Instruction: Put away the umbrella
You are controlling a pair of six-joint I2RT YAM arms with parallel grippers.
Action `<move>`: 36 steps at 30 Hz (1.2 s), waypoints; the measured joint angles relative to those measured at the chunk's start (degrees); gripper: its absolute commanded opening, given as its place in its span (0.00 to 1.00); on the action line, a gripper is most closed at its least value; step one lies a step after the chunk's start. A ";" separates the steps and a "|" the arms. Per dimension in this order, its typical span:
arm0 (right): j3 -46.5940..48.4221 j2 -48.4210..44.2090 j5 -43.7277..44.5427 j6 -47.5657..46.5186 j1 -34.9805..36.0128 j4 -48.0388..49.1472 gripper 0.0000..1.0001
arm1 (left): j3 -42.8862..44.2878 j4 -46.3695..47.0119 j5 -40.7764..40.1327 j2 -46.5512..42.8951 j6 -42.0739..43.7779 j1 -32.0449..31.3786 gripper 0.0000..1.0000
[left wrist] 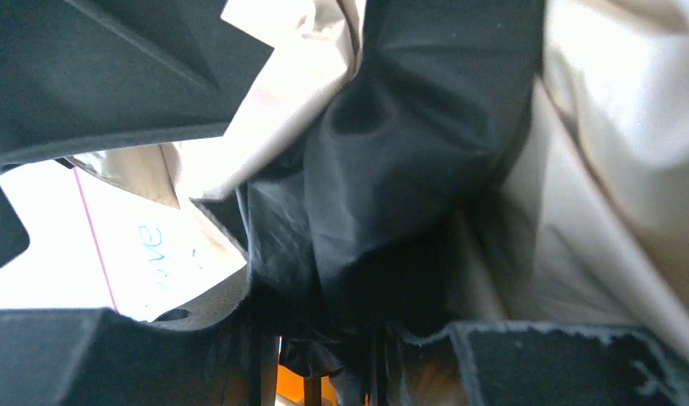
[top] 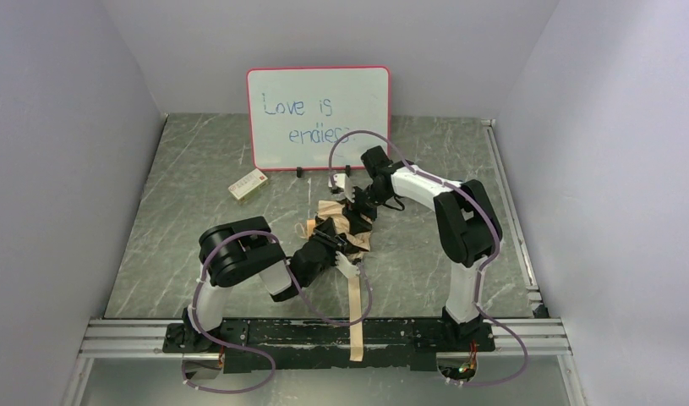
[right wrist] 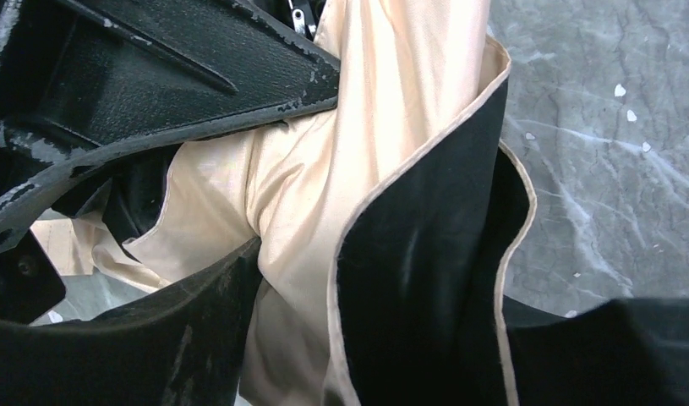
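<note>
The umbrella lies on the tabletop, in front of the whiteboard. The small box lies just in front of the whiteboard's left corner.

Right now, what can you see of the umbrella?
The umbrella is collapsed into a crumpled bundle on the table: tan outer cloth with piped edges and black lining, both looking like thin woven fabric. It lies between the arms, with the jaws of the left gripper closed on folds of cloth and those of the right gripper still closing on them.
</note>
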 measured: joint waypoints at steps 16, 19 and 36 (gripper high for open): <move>-0.57 0.55 1.60 2.95 0.61 0.72 0.26 | -0.09 -7.89 0.26 -4.76 -4.35 -0.09 0.46; -1.20 0.20 1.81 3.43 0.92 1.73 0.25 | -0.90 -11.39 0.44 -8.24 -6.32 -0.57 0.72; -8.02 -3.76 3.61 4.42 1.40 10.71 0.26 | -3.48 -34.69 6.60 -47.58 -31.36 -3.39 0.87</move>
